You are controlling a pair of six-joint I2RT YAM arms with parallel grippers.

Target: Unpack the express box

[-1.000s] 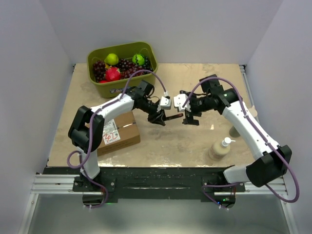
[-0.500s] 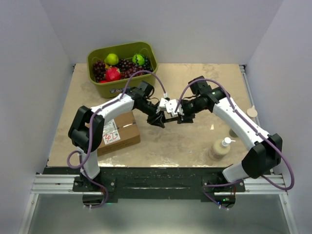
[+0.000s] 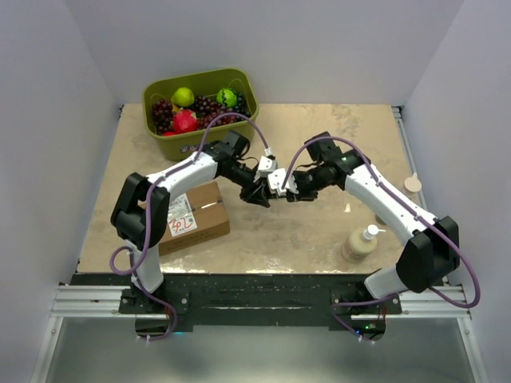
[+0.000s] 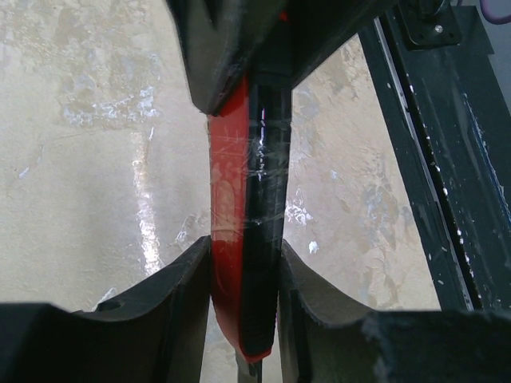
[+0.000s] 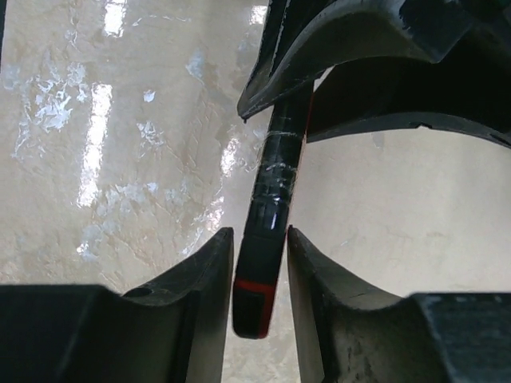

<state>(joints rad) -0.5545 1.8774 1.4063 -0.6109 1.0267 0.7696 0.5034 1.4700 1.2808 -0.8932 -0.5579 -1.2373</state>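
The box (image 3: 204, 214), brown cardboard with a white label and red scribbles, is lying shut on the table's (image 3: 319, 235) near-left part, beside the left arm. Mid-table, the left gripper (image 4: 243, 271) is pinching one slim black-and-red tool (image 4: 254, 191) and the right gripper is still closing on it.

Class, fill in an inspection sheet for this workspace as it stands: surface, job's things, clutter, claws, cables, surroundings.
Surface: beige marbled table, glossy.
Job's things: express box closed and taped, near left; red-and-black tool held above the table.
Clutter: green bin of fruit at back left; pump bottle near right.
Claws: left claw shut on the tool, right claw still closing on it.
Cables: purple cables loop along both arms.
Surroundings: white walls on three sides.
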